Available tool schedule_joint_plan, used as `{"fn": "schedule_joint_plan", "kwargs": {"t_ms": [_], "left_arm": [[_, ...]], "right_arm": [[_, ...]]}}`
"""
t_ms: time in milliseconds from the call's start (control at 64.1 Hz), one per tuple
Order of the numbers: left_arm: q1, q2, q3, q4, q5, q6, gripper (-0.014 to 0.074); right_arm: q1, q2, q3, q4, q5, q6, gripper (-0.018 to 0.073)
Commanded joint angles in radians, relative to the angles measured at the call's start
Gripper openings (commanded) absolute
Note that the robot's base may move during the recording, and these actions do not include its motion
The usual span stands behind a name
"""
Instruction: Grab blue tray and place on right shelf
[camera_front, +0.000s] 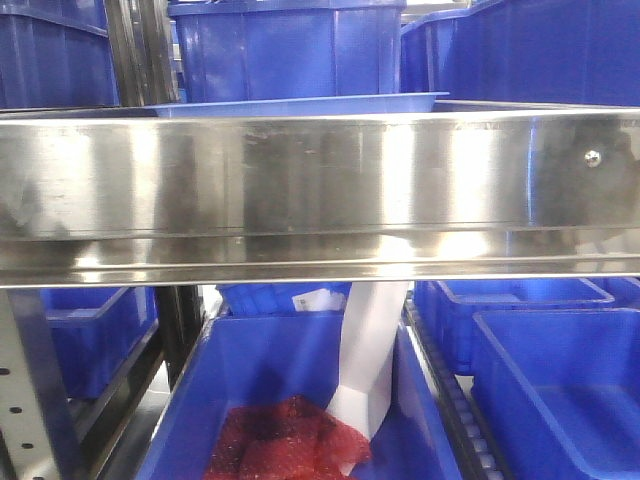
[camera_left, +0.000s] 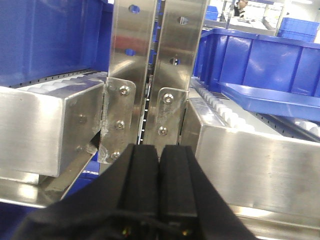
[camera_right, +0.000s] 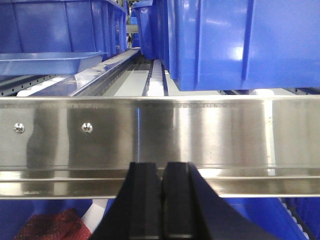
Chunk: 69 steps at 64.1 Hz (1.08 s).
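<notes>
The light-blue tray (camera_front: 300, 104) lies on the right shelf, just behind its shiny steel front rail (camera_front: 300, 185); only its flared rim shows over the rail. In the left wrist view the blue tray (camera_left: 272, 101) sits to the right on the rollers. The right wrist view shows the blue tray (camera_right: 45, 63) at the far left. My left gripper (camera_left: 159, 148) is shut on nothing, facing two steel uprights (camera_left: 157, 65). Also shut and empty, my right gripper (camera_right: 161, 166) sits close in front of the shelf rail (camera_right: 210, 132). Neither gripper touches the tray.
Deep blue bins (camera_front: 290, 50) stand behind the tray, and one (camera_right: 240, 45) fills the shelf's right side. Below the rail, a bin (camera_front: 260, 400) holds red mesh (camera_front: 285, 440) and a white piece (camera_front: 368, 350). More bins (camera_front: 560, 380) lie at lower right. Perforated upright (camera_front: 25, 390) at left.
</notes>
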<state>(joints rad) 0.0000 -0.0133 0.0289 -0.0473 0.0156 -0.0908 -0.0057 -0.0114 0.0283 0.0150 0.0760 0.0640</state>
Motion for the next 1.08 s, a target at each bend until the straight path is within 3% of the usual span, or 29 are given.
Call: {"fn": "schedule_joint_plan", "kwargs": {"t_ms": [0,1060], "left_arm": [[-0.001,-0.013,0.03,0.002,-0.098,-0.008,-0.0049],[-0.001,-0.013,0.03,0.002,-0.098,-0.006,-0.0049]], "right_arm": [[-0.007,-0.019,-0.022,-0.001,-0.09,-0.007,0.0056],[-0.007,-0.019,-0.022,-0.001,-0.09,-0.007,0.0056]]}}
